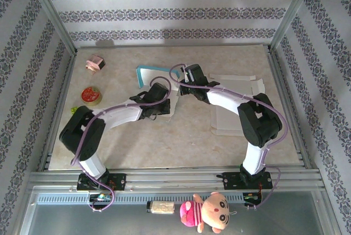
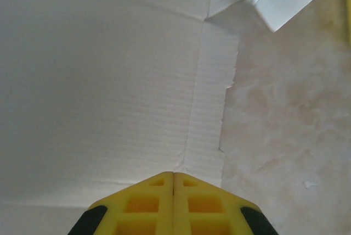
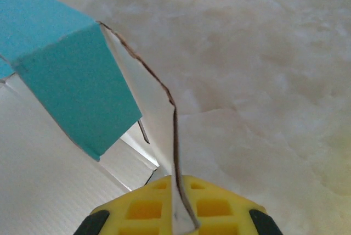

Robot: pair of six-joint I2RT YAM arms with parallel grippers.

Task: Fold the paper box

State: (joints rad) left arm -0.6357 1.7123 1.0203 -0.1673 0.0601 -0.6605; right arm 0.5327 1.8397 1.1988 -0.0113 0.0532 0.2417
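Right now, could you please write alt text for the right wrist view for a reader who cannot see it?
The right gripper is shut on a thin white flap of the paper box, whose teal panel stands at left. Pale marbled table lies beyond.

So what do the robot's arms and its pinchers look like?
The left arm and right arm are white tubes with chunky black joints, and a thin purple cable loops along each. The left gripper and right gripper have bright yellow fingers with square hollows and black outer patches.
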